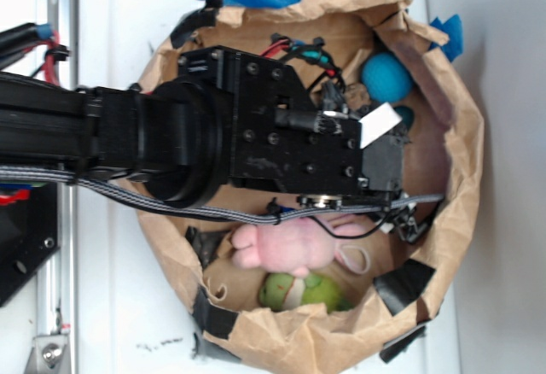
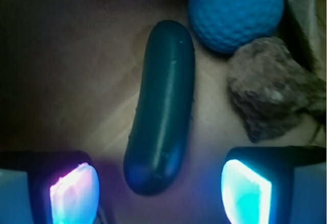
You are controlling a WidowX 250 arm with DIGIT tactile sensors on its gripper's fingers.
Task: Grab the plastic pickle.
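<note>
The plastic pickle (image 2: 162, 106) is a glossy dark teal-green capsule lying lengthwise on the brown paper floor in the wrist view. Its near rounded end reaches in between my two glowing pads (image 2: 74, 193), with a gap on each side. My gripper (image 2: 158, 189) is open and touches nothing. In the exterior view the gripper (image 1: 381, 166) hangs low inside the paper bag, its fingertips hidden under the black arm. A small dark teal bit (image 1: 404, 116) below the ball may be the pickle.
A teal-blue dimpled ball (image 2: 235, 12) and a rough brown rock (image 2: 273, 96) lie just right of the pickle. A pink plush toy (image 1: 290, 246) and a light green lumpy toy (image 1: 303, 291) sit at the bag's near side. The crumpled paper bag wall (image 1: 461, 160) rings everything.
</note>
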